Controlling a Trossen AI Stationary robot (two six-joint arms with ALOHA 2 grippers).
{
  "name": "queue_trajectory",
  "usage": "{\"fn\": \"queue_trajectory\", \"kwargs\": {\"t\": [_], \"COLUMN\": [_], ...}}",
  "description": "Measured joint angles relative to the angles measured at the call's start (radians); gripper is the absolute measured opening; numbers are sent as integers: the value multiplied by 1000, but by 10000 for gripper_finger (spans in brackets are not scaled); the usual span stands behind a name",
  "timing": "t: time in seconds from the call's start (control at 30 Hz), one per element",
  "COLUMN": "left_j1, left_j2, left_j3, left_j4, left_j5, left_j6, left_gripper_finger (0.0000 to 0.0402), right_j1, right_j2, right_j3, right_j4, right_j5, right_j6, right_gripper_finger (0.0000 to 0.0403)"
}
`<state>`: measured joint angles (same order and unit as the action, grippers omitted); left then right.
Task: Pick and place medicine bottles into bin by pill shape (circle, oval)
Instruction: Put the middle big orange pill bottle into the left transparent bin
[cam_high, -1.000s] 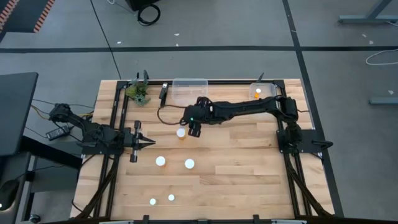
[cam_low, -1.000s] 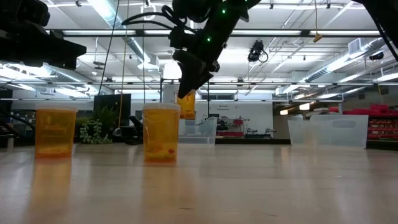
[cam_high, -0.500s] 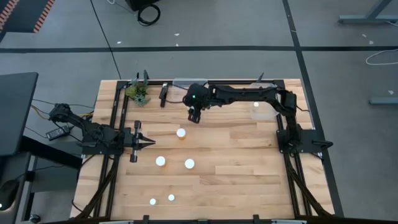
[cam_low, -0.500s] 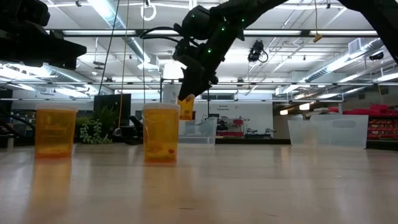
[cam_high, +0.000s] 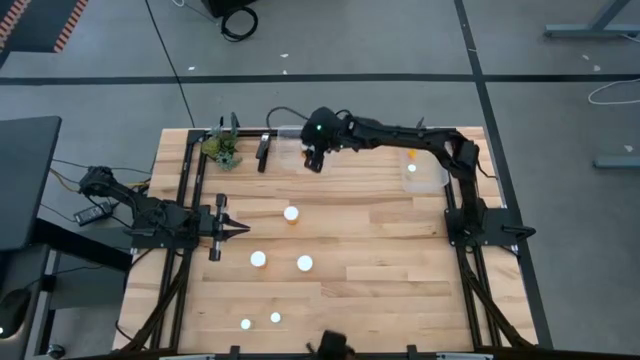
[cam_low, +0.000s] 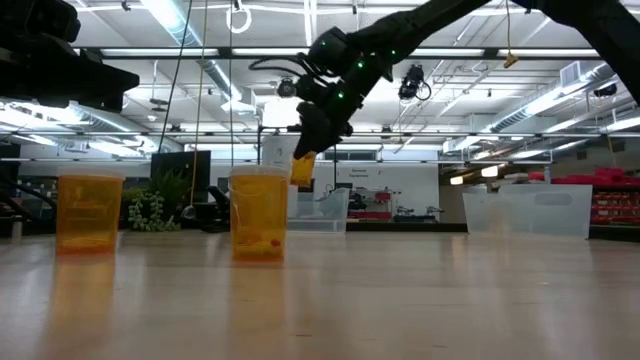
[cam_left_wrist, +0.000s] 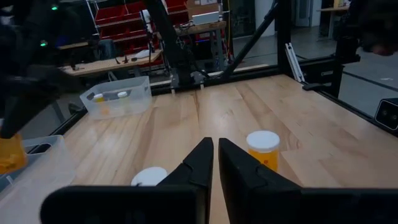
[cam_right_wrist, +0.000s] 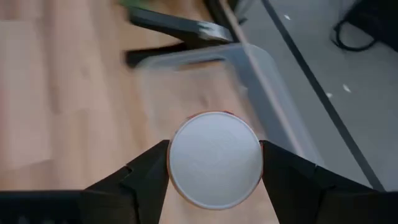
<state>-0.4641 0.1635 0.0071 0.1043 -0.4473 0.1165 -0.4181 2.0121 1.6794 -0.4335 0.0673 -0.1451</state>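
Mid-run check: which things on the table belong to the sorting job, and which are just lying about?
Job:
held bottle in the right gripper
five loose bottles, e.g.
left bin
right bin, two bottles inside

Lying about:
plant
left gripper, parked, shut

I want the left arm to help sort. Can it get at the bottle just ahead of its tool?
Probably yes. The left tool is shut, well above the table, and the capped bottle stands just ahead with bare wood between. The right tool is away over the clear bin.
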Motion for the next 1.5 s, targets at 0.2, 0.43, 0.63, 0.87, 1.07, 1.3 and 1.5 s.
{"fn": "queue_trajectory", "kwargs": {"t": [0.2,0.43,0.63,0.87,1.07,1.3,1.5], "left_j1": [0,0,0,0,0,0,0], "left_j2": [0,0,0,0,0,0,0], "left_j3": [0,0,0,0,0,0,0], "left_j4": [0,2,0,2,1,0,0], "left_j5": [0,0,0,0,0,0,0], "left_j6": [0,0,0,0,0,0,0], "left_gripper_finger": [31,27,36,27,29,35,26], "right_j1": [-81,-77,-62,-41,-23,-31,-51], "right_j2": [12,73,92,90,90,155,245], "right_j3": [-1,-2,33,166,217,229,336], "right_j4": [33,75,95,92,92,92,2], "right_j5": [-65,-100,-101,-108,-122,-124,-121], "right_j6": [3,24,27,19,15,26,36], "right_gripper_finger": [240,241,241,241,241,241,241]}}
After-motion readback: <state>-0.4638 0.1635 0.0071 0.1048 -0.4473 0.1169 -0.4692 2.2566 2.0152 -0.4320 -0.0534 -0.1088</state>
